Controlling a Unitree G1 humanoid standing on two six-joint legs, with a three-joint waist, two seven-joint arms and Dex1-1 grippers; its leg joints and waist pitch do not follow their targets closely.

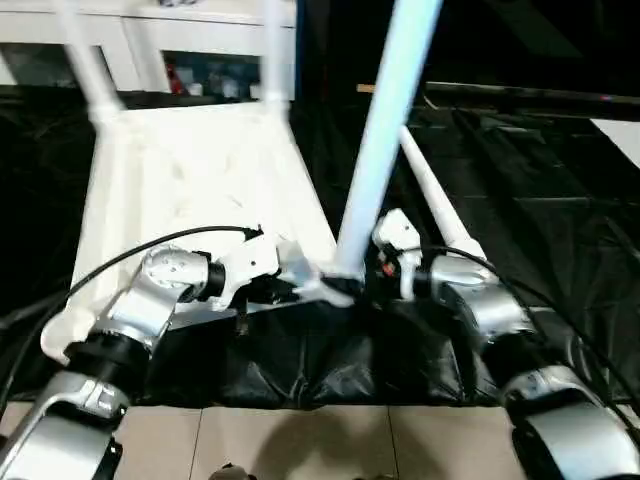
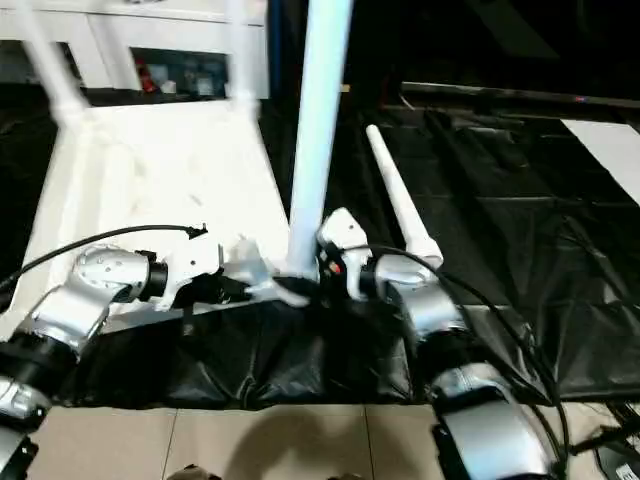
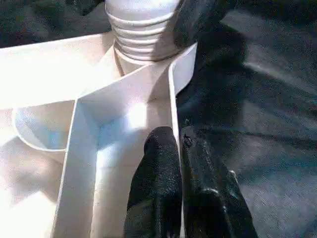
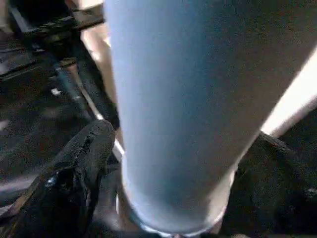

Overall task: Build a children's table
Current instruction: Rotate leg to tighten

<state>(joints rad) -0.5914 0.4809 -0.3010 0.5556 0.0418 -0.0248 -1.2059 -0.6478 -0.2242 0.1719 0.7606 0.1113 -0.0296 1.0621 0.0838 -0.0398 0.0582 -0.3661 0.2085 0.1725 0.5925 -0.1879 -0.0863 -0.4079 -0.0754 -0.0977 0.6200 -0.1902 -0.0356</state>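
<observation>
Black-draped bench (image 1: 560, 200): left tool (image 3: 181, 163) pinches the tabletop's (image 1: 200, 180) rim; right tool (image 2: 322, 262) open, so the near-corner leg (image 1: 385, 130) may topple.

From the head you look forward and down over both silver forearms, the two eye views set slightly apart and sharing the upturned table top (image 1: 200, 190), the standing leg (image 1: 385, 130) and the black-draped table (image 1: 540, 180). Your left wrist camera sits very close, looking along the left gripper (image 3: 181, 163) at the table top's ribs and the leg's threaded end in its corner socket. Your right wrist camera is closer still, facing that same leg between both black fingers (image 4: 74, 173).
</observation>
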